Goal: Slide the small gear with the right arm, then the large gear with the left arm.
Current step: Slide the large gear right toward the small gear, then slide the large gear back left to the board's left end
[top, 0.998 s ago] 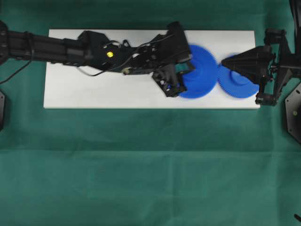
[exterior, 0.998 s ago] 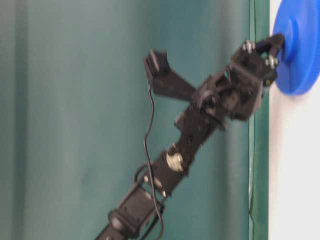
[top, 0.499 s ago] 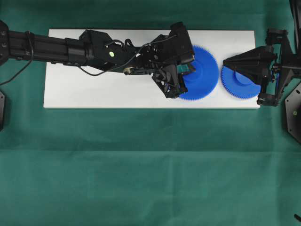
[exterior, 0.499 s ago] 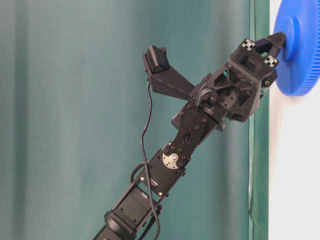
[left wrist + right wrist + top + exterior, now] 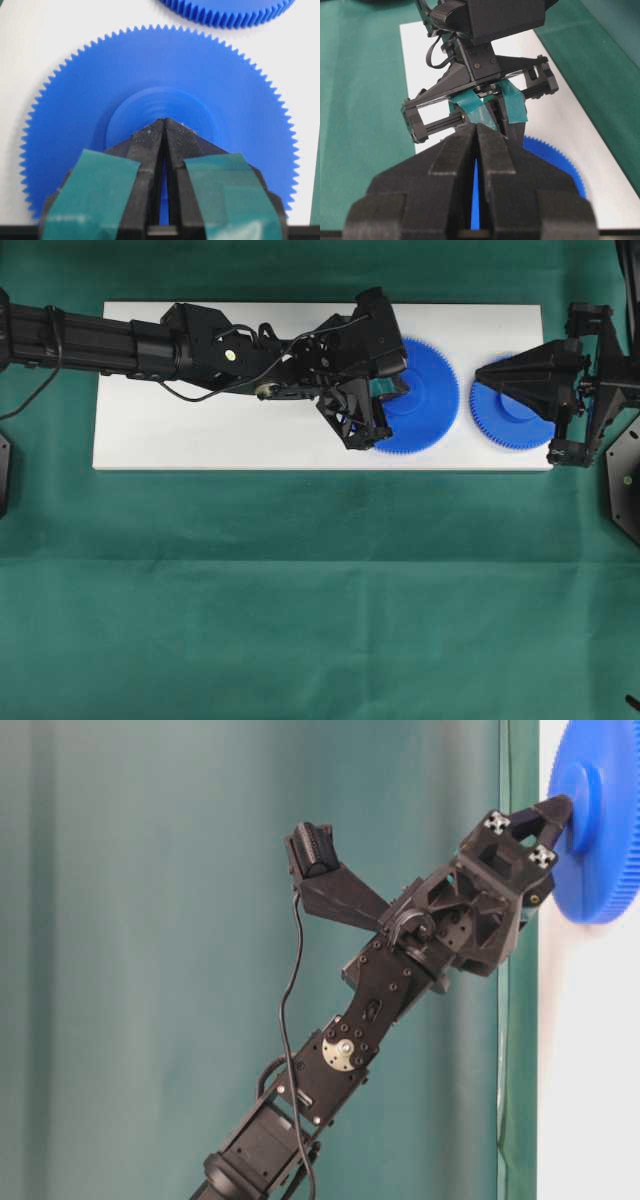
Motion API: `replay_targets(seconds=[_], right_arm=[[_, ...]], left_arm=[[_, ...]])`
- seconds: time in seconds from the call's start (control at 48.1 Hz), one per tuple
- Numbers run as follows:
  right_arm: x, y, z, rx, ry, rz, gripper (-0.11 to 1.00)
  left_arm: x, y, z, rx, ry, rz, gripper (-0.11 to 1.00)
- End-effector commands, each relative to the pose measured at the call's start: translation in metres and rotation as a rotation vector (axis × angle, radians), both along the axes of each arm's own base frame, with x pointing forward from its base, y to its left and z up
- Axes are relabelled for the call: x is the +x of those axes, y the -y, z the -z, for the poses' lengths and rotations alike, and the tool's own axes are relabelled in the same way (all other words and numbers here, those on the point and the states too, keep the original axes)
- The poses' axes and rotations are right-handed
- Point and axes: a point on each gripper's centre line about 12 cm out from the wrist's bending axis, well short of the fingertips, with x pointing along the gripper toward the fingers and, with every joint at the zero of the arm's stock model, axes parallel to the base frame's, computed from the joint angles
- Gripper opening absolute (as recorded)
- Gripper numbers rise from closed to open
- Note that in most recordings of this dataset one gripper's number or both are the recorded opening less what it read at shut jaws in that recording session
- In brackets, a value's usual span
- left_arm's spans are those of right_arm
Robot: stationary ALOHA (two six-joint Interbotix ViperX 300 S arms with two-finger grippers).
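Note:
The large gear [image 5: 435, 405] lies flat on the white board [image 5: 200, 430], right of the middle. My left gripper [image 5: 402, 390], banded with teal tape, is shut, and its joined tips rest on the gear's raised hub [image 5: 162, 107]. In the left wrist view the left gripper [image 5: 164, 121] covers the hub's centre. The small gear [image 5: 520, 430] lies near the board's right end, a narrow gap from the large gear. My right gripper [image 5: 482, 373] is shut and points left above the small gear's far-left edge. Seen from the right wrist, the right gripper [image 5: 476, 126] faces the left arm, with the large gear [image 5: 555, 162] beside it.
Green cloth [image 5: 320, 590] covers the table round the board. The board's left half is bare under the left arm [image 5: 120, 340]. From table level, the left arm [image 5: 400, 970] slants down to the large gear [image 5: 605, 840].
The two gears touched one second ago; now a gap separates them. The small gear and right gripper shifted slightly right, and the left gripper drew the large gear slightly left.

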Motion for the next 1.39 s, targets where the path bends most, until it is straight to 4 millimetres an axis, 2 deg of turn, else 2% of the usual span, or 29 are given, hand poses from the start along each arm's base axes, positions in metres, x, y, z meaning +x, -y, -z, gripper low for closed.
replay_targets(seconds=[0.0, 0.146, 0.27, 0.52, 0.811, 0.998, 1.372], right_arm=[[0.002, 0.0, -0.007, -0.004, 0.027, -0.004, 0.5], [-0.001, -0.001, -0.008, -0.007, 0.034, -0.003, 0.5], [-0.005, -0.002, -0.008, -0.008, 0.043, -0.002, 0.5], [-0.008, -0.004, -0.01, -0.013, 0.058, -0.006, 0.5], [-0.007, -0.005, -0.011, -0.014, 0.059, -0.01, 0.5], [-0.008, -0.005, -0.01, -0.012, 0.058, -0.01, 0.5], [-0.007, -0.006, -0.01, -0.014, 0.059, -0.017, 0.5]], left_arm=[[-0.007, 0.003, 0.0, -0.005, -0.023, 0.003, 0.0], [-0.02, 0.003, 0.001, -0.007, -0.042, 0.0, 0.0], [-0.04, 0.001, 0.001, -0.015, -0.067, -0.015, 0.0], [-0.101, -0.008, 0.007, -0.034, -0.123, -0.073, 0.0], [-0.165, -0.013, 0.0, -0.026, -0.077, -0.134, 0.0], [-0.19, -0.009, -0.001, -0.029, -0.085, -0.148, 0.0], [-0.235, 0.0, 0.012, -0.048, -0.149, -0.17, 0.0]])
